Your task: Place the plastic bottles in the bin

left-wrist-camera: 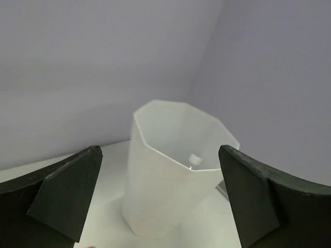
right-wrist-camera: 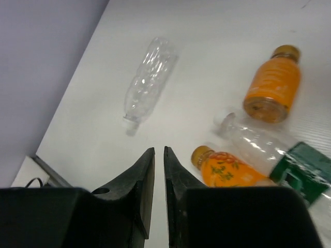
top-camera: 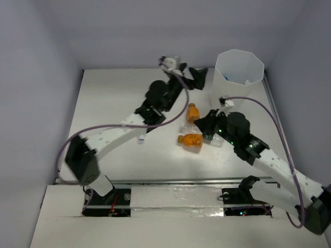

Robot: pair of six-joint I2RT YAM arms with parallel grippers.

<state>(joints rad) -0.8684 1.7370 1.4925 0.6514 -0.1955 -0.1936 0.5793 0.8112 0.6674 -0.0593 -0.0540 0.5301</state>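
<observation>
The left gripper (top-camera: 196, 76), jaws spread wide and empty, hangs beside the bin (top-camera: 235, 88) at upper right; the right gripper (right-wrist-camera: 159, 151), pinched closed on nothing, hovers beside two orange bottles (top-camera: 192, 112) lying at centre frame.

Bin (top-camera: 223, 85) at the table's (top-camera: 114, 98) far right corner; nearer, to its left, a bottle (top-camera: 192, 112) just behind a second bottle (top-camera: 190, 139).
</observation>
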